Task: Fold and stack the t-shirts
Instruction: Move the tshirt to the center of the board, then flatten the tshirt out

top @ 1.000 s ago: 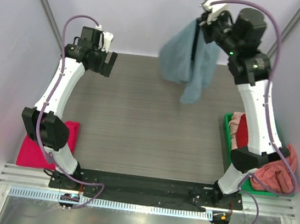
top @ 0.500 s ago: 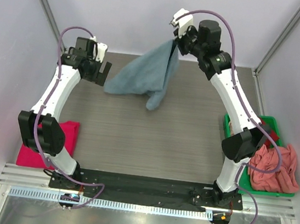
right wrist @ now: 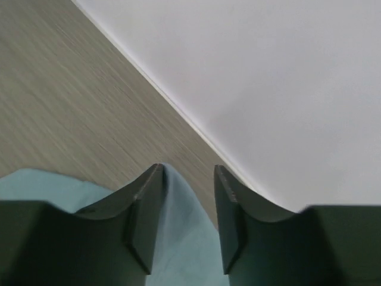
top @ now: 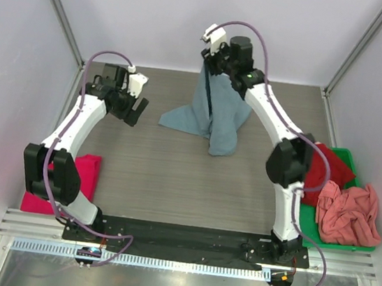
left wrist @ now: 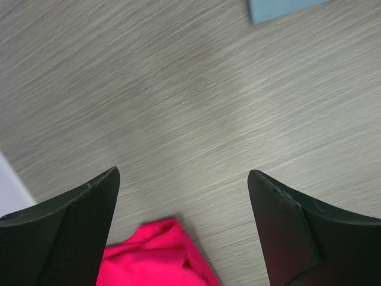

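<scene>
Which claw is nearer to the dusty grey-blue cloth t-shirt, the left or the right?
Right. The right claw is at the top edge of the grey-blue t-shirt, cloth between its fingers. The left claw hangs open to its left, apart from it.

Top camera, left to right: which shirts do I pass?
Folded magenta-pink cloth t-shirt → dusty grey-blue cloth t-shirt → red cloth t-shirt → crumpled salmon-pink cloth t-shirt.

Lab test cell: white walls (top: 159, 12), aluminium rail (top: 25, 222), bolted robot arms (top: 77, 122).
</scene>
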### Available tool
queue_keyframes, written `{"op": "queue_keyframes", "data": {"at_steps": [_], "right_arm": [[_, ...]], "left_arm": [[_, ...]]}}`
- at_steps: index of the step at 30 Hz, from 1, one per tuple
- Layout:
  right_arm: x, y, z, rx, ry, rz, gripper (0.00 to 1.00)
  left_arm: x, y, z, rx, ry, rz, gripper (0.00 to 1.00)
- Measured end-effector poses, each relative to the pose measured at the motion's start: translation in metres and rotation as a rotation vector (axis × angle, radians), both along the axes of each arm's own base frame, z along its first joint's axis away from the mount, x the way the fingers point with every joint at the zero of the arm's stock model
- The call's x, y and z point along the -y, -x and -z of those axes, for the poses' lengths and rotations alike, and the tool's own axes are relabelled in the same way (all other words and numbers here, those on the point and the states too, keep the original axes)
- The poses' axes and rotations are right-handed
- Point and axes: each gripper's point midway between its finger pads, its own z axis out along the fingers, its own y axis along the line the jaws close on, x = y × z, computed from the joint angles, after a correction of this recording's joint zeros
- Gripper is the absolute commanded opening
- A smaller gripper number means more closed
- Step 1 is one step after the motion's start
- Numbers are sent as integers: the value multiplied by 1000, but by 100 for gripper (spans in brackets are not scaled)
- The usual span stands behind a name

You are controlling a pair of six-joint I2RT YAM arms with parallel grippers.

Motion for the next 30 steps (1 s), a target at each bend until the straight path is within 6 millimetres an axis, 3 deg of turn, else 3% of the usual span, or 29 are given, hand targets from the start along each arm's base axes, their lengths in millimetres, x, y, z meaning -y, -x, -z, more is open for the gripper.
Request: {"op": "queue_keyframes", "data": {"at_steps": [2,4,6,8,10,12,14,16,19,23,25,30], "right_arm": [[-6,-25,39,-49,34,29,60],[-2,-34,83,-128,82,60,61],[12,-22,120,-223,139,69,61],[34,13,149,-311,206,46,60],[56,57,161,-374,269,3,58],[82,106,160,-374,330,-50,56],[95,141,155,-340,372,-106,55],[95,169,151,-292,407,-177,55],[82,187,163,-215,456,-283,55],[67,204,209,-208,534,-398,54],[59,205,228,-211,565,-440,54],[51,195,253,-199,604,-473,53]], "left_arm": [[13,-3,-2,8,44,17,87],[18,-6,-5,23,56,24,87],[22,-10,-9,38,68,23,87],[27,-13,-10,48,73,27,87],[32,-15,-9,52,71,38,88],[36,-18,-4,45,64,49,87],[40,-19,4,26,61,56,87],[44,-23,10,8,62,55,87],[46,-29,16,-5,61,41,87],[44,-32,17,-1,44,32,87],[43,-33,16,3,34,26,87],[39,-34,15,9,16,13,87]]}}
